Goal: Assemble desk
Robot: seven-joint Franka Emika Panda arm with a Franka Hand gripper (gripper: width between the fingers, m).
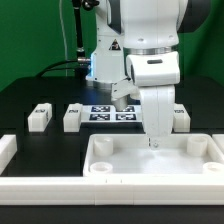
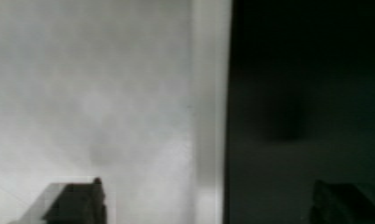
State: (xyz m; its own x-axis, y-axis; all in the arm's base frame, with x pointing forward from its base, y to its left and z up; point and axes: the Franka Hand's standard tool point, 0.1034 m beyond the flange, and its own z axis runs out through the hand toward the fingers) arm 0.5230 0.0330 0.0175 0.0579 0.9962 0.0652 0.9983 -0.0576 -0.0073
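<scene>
The desk top (image 1: 130,160), a large white tray with a raised rim and round sockets in its corners, lies at the front of the black table. My gripper (image 1: 155,141) points straight down over its far rim, open, with that rim between the fingers. In the wrist view the gripper (image 2: 210,205) straddles the edge where the white desk top (image 2: 95,100) meets the dark table; one dark finger (image 2: 74,202) shows over the white, the other over the black. Three white block legs stand behind: one (image 1: 40,117) and another (image 1: 72,118) toward the exterior view's left, one (image 1: 180,117) toward its right.
The marker board (image 1: 112,112) lies flat behind the desk top, partly hidden by the arm. Low white rails edge the table at the exterior view's left (image 1: 7,150) and along the front (image 1: 50,186). The arm's base stands at the back.
</scene>
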